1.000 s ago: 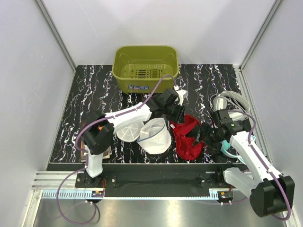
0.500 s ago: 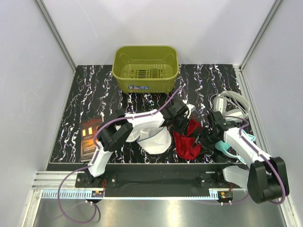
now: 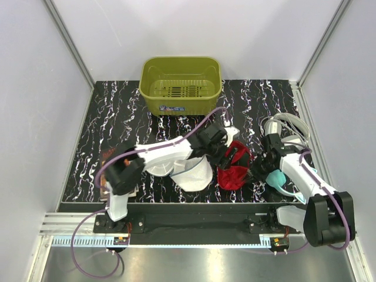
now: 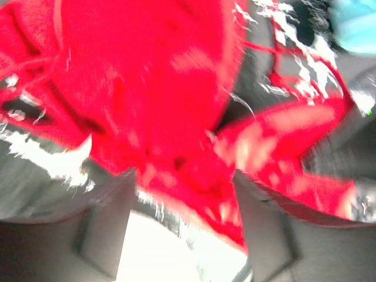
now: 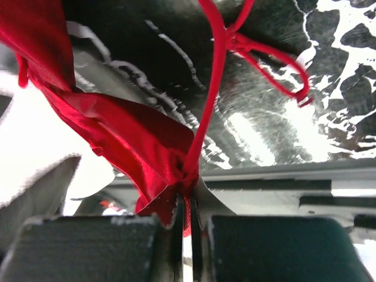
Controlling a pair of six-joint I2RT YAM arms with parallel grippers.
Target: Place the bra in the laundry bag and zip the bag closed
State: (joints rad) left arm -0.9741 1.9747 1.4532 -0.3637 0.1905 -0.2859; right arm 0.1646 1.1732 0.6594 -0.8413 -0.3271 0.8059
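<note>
One bra (image 3: 233, 171), one bag (image 3: 192, 171), two tools.
Right tool (image 5: 187, 220) pinched the bra; left tool (image 4: 182, 179) stood spread over it.

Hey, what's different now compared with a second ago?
The right gripper was open beside the bra and has now shut on its edge. The bra lay crumpled before and still does, its near edge now drawn in a little. The left gripper shifted onto the bra, its fingers spread apart. The laundry bag and the green basket stayed put.
</note>
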